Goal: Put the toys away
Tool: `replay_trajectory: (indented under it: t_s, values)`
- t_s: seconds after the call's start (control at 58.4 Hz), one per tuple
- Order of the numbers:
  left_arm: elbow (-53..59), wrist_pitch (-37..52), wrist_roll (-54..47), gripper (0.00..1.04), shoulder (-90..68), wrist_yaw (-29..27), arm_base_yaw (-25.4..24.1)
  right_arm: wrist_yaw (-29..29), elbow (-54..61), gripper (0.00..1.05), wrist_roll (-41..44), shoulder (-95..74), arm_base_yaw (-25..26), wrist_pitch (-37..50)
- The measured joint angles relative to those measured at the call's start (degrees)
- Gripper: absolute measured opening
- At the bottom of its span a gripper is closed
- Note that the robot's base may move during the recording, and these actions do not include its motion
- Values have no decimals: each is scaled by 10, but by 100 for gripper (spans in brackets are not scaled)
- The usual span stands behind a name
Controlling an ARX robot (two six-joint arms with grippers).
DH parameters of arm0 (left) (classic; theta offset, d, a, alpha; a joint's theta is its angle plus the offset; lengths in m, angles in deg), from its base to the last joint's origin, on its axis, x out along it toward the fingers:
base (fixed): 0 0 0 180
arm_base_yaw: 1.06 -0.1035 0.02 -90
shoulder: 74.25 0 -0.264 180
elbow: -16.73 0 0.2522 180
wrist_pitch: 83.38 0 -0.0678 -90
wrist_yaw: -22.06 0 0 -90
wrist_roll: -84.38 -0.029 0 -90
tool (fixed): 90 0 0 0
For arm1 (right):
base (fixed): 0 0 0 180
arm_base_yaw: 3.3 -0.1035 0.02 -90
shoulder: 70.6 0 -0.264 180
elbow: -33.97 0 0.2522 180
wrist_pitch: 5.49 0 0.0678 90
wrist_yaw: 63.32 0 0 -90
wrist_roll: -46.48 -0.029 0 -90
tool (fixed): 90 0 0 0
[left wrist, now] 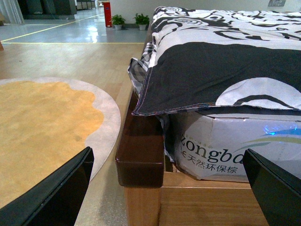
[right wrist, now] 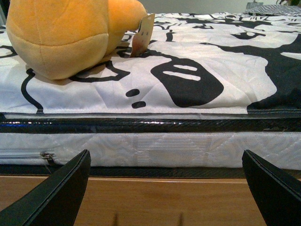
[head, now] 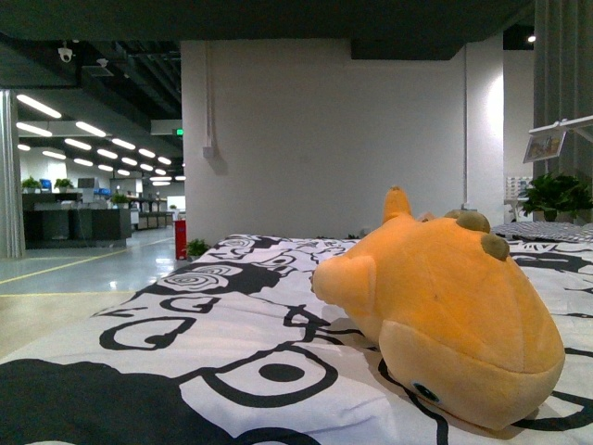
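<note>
The orange-yellow plush toy [head: 445,306] lies on the bed's black-and-white patterned cover, near the front right, with a dark eye low on its face. It also shows in the right wrist view [right wrist: 66,33], resting near the mattress edge, a paper tag beside it. My right gripper [right wrist: 167,193] is open and empty, low in front of the mattress side and wooden frame, below the toy. My left gripper [left wrist: 169,188] is open and empty at the bed's corner, facing the wooden frame. Neither arm shows in the front view.
The bed [head: 185,334] fills the foreground. A dark brown corner post [left wrist: 139,146] and a wrapped mattress with printed lettering [left wrist: 225,146] stand before the left gripper. A round orange rug [left wrist: 42,122] lies on the wooden floor. The wooden bed rail [right wrist: 155,197] faces the right gripper.
</note>
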Motion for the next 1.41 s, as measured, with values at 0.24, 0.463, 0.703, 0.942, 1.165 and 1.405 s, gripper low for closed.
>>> replay_trajectory:
  t_s: [0.24, 0.463, 0.703, 0.942, 1.165, 1.405]
  values:
    - [0, 0, 0, 98, 0, 0, 0, 267, -1, 98, -17, -44, -82, 52]
    - [0, 0, 0, 98, 0, 0, 0, 254, -29, 98, -24, -133, -72, 125]
    - [0, 0, 0, 98, 0, 0, 0, 187, -63, 98, -43, -198, -42, 145]
    - [0, 0, 0, 98, 0, 0, 0, 120, -144, 98, -57, -329, -12, 174]
    - [0, 0, 0, 98, 0, 0, 0, 94, -212, 98, -64, -436, 3, 203]
    - [0, 0, 0, 99, 0, 0, 0, 57, -254, 98, -92, -490, 14, 197]
